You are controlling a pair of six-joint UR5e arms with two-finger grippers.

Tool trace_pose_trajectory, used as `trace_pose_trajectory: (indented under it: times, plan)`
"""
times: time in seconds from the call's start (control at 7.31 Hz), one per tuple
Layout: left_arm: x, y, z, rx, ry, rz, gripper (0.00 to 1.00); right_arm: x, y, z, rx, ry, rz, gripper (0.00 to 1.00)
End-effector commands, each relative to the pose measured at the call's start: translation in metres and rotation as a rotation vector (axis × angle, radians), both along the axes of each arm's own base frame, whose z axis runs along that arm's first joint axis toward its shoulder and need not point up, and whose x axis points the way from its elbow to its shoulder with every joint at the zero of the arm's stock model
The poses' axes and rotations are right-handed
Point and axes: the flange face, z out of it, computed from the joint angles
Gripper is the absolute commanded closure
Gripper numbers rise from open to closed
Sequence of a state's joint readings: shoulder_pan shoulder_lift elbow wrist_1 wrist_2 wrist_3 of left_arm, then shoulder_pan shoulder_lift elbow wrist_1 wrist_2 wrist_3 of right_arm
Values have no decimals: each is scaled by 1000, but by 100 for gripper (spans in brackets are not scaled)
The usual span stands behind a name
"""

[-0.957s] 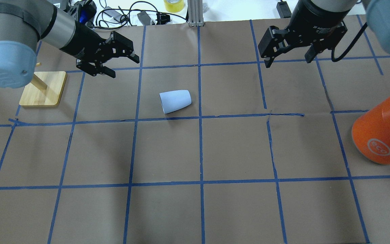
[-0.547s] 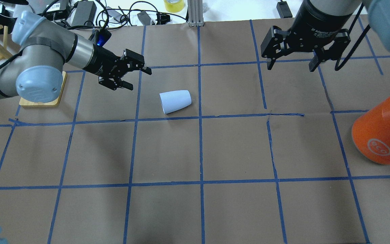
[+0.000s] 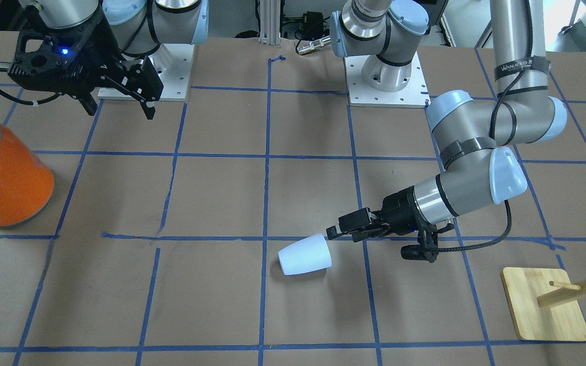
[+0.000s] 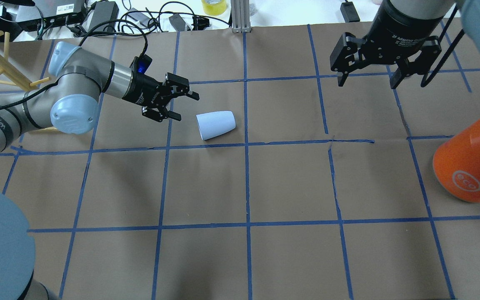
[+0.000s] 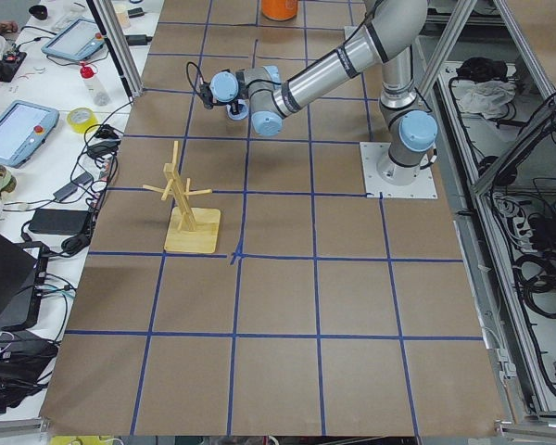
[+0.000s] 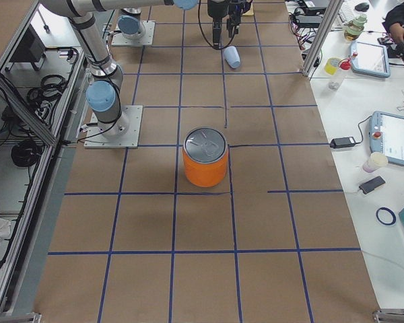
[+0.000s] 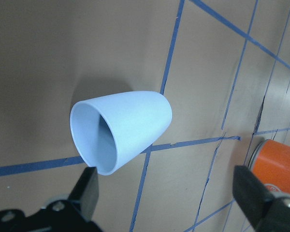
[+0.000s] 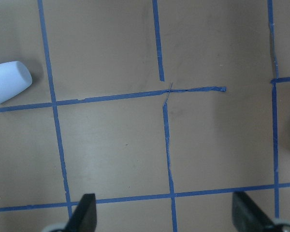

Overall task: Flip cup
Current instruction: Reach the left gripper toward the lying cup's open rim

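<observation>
Now, nearest first: the left tool (image 4: 188, 108) hovers low with its jaws spread and nothing between them, just short of the cup (image 4: 216, 124) and not touching it. The cup lies on its side on the worktop (image 4: 265, 187), with its mouth toward the tool and its narrow base toward the centre tape line (image 4: 247, 175).

We judge the step in hand to be the approach for the grasp. The wrist view shows both fingers (image 7: 87, 191) wider than the rim, so we would slide them along either side of the body. We would close at mid-length rather than on the thin lip. The wall is smooth and tapered, so a grip near the base may squeeze the cup out, and a nudge may roll it.

Room for the turn looks good: bare paper lies on all sides of the cup. The wooden stand (image 3: 537, 300) sits behind the left arm's elbow and is worth watching on the lift. Farther off, the right tool (image 4: 367, 83) hangs open and holds nothing. The orange canister (image 4: 467, 166) is well apart from the cup.
</observation>
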State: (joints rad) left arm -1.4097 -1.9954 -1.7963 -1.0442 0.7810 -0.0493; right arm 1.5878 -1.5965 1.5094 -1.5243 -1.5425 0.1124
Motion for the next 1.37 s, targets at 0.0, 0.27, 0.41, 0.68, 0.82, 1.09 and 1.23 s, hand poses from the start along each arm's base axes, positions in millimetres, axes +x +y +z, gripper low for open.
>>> trace_pose_trajectory:
  times: [0.0,0.27,0.41,0.68,0.82,1.09,1.23]
  plan:
    - [-3,1,-34,13,5,13,0,1,-1,0,-8,-12,-4,0]
    - [-10,0,-37,29,53,62,0,2,-1,-1,-6,-15,-7,0]
    - [-18,3,-43,39,55,53,0,1,-1,-1,-5,-7,-3,0]
    - [-29,11,-60,44,55,36,0,0,2,0,2,-1,0,0]
    - [-31,10,-64,45,54,31,2,0,2,0,4,-1,0,0]
    - [-30,2,-55,62,54,108,30,1,2,0,4,-1,3,0]
    - [-30,-1,-51,58,53,137,40,3,3,0,4,-1,6,0]
